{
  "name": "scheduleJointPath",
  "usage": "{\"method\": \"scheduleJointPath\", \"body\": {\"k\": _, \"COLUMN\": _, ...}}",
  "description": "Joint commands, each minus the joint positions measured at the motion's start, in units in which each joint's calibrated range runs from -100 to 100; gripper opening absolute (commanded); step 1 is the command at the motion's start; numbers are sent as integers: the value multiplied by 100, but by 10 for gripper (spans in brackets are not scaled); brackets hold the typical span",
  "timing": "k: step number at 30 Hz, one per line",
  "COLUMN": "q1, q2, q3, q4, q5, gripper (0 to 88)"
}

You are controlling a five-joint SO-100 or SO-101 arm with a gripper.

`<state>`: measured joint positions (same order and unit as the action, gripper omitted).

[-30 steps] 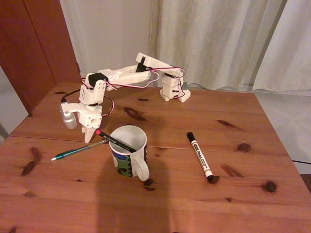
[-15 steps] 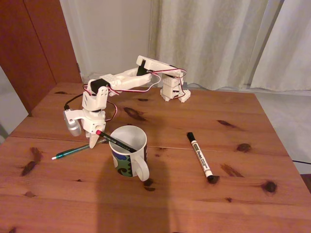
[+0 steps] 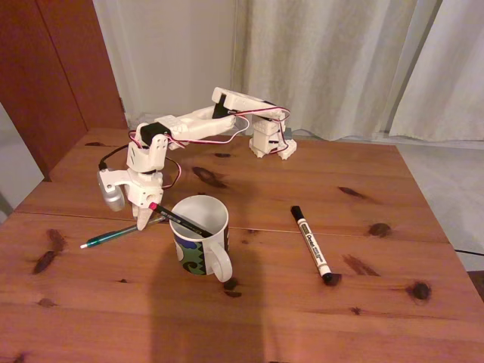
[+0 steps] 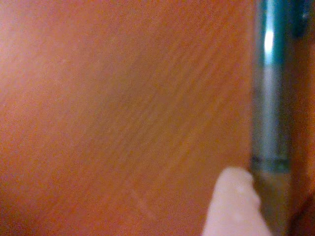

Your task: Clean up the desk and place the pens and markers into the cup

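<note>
One teal pen (image 3: 121,234) on desk (image 3: 302,302), hand (image 3: 143,220) at it

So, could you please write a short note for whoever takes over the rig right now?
Gripper: down at the desk by the green pen; the jaws are closing but not yet shut on it. In the wrist view a fingertip sits beside the pen.
Done: black pen in the cup, leaning on its rim.
Left: the green pen, lying left of the cup in the fixed view, and the marker, right of it.
</note>
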<state>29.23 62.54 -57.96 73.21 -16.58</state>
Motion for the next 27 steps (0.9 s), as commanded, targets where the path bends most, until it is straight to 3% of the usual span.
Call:
{"method": "scheduleJointPath", "body": {"k": 1, "q1": -7, "q2": -11, "q3": -146, "q4": -116, "q5": -8, "gripper": 2}}
{"method": "scheduleJointPath", "body": {"k": 12, "q1": 9, "q2": -85, "q3": -200, "q4": -56, "q5": -13, "gripper": 10}}
{"method": "scheduleJointPath", "body": {"k": 17, "q1": -56, "q2": -466, "q3": -155, "q4": 30, "q5": -259, "gripper": 10}}
{"method": "scheduleJointPath", "body": {"k": 27, "q1": -321, "q2": -2096, "q3": -155, "q4": 2430, "q5": -453, "gripper": 10}}
